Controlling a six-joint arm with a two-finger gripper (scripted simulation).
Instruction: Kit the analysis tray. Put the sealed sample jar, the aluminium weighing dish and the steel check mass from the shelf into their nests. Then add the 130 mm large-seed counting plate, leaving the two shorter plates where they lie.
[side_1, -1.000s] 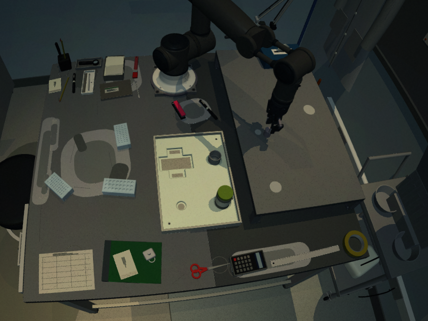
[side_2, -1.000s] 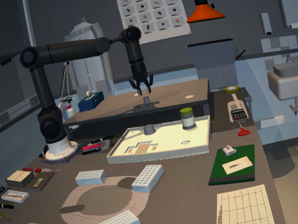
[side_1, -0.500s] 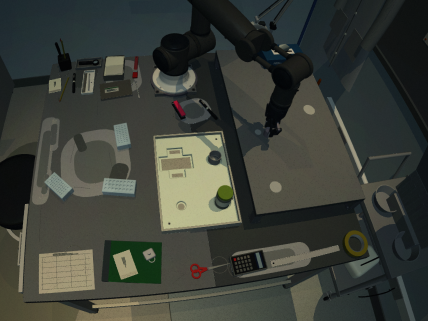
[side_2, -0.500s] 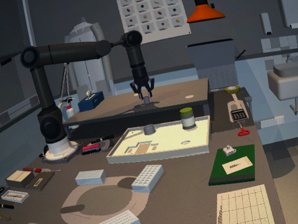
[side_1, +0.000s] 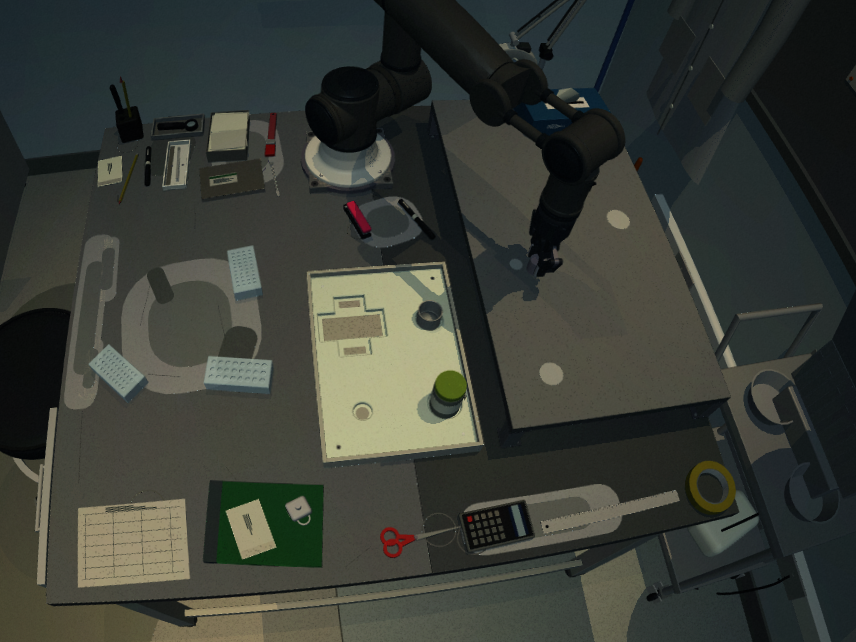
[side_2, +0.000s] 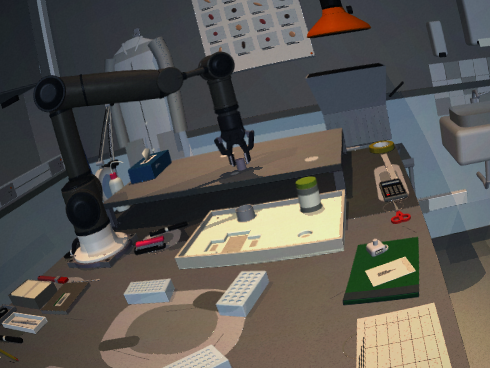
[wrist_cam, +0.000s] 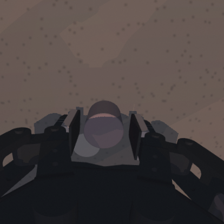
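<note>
My gripper (side_1: 541, 265) (side_2: 239, 161) (wrist_cam: 104, 129) is down on the raised shelf, open around the small steel check mass (side_2: 240, 163) (wrist_cam: 103, 127), which stands on the shelf surface. The cream analysis tray (side_1: 388, 358) (side_2: 265, 230) lies on the table beside the shelf. The green-lidded sample jar (side_1: 448, 392) (side_2: 307, 194) and the aluminium weighing dish (side_1: 429, 314) (side_2: 245, 212) sit in their nests in it. A small round nest (side_1: 361, 412) and a cross-shaped nest (side_1: 351, 325) are empty. Three pale blue counting plates (side_1: 238, 374) (side_1: 245, 271) (side_1: 117, 372) lie left of the tray.
The raised shelf (side_1: 581, 276) fills the right of the table. A green mat (side_1: 266, 524), paper form (side_1: 133, 542), red scissors (side_1: 395, 541), calculator (side_1: 496, 524), ruler (side_1: 608, 512) and tape roll (side_1: 711, 486) lie along the near edge. The arm's base (side_1: 349, 157) stands at the back.
</note>
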